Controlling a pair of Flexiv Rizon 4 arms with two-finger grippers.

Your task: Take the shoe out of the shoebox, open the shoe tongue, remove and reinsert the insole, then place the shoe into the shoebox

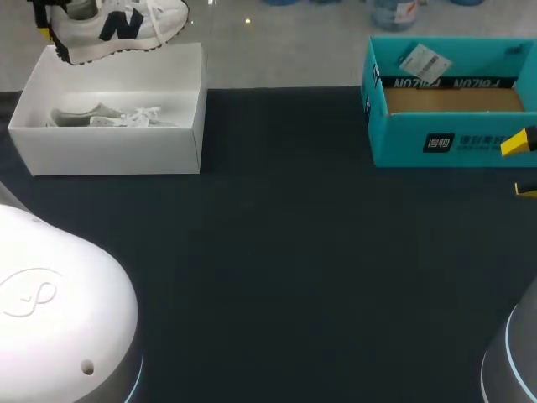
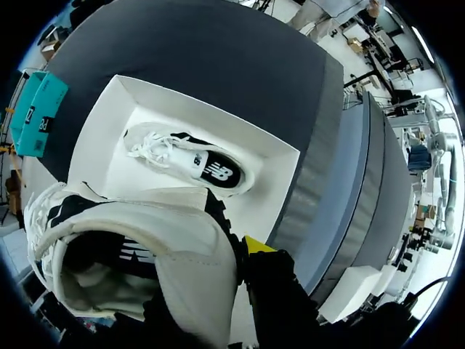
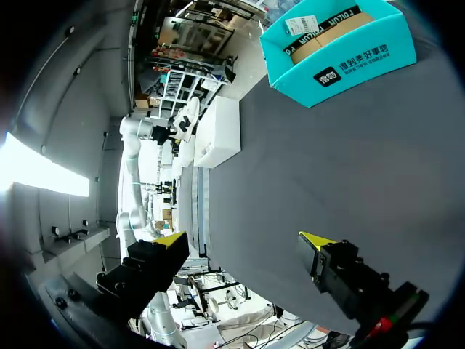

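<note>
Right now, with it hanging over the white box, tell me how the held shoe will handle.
Probably light for its size: the left gripper holds the shoe by its heel end alone. The upper looks soft and padded at the collar, so it may sag or swing. Loose laces could snag the shoebox wall.

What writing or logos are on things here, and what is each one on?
Teal box, outer side: dark badge and white characters, brand print, left unread.
Its inner flap: upside-down white letters on a dark band, brand print too.
White tag inside it: too small to read.
Lifted shoe and second shoe in the white shoebox: a dark side logo each, a brand mark.
</note>
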